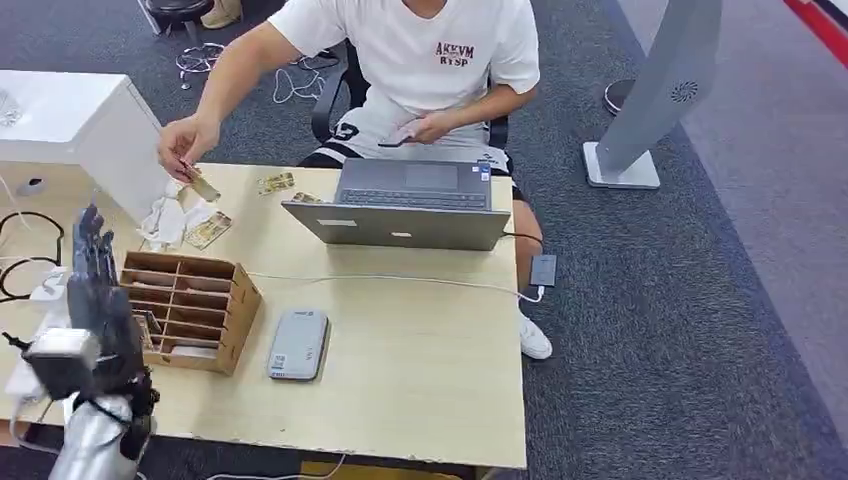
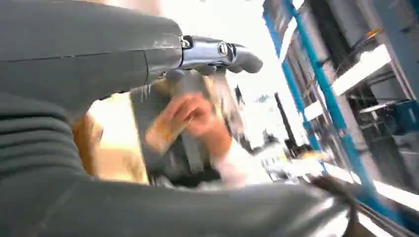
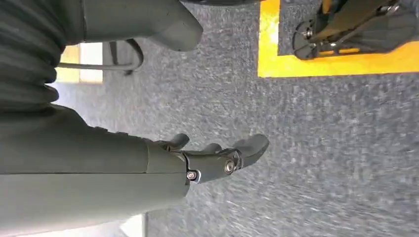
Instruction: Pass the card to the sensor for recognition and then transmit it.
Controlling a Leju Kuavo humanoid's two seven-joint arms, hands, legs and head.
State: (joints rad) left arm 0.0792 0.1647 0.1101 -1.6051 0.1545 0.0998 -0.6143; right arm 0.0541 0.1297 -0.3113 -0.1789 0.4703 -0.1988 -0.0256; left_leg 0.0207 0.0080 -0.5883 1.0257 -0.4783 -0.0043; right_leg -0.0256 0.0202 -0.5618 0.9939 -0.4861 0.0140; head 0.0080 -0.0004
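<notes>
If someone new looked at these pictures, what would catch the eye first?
Probably the person in a white shirt seated across the table, behind an open laptop, one hand holding a card over the table's far left corner. Next, the robot's left hand, raised with fingers spread beside the wooden slotted organizer. A grey card reader lies right of the organizer.

Sensor on table, right of slotted box, before laptop.

Head cam: high, looks fwd/down over tabletop. L wrist cam: close behind left hand, faces the person, shared w/ head. R wrist cam: faces carpet floor.
</notes>
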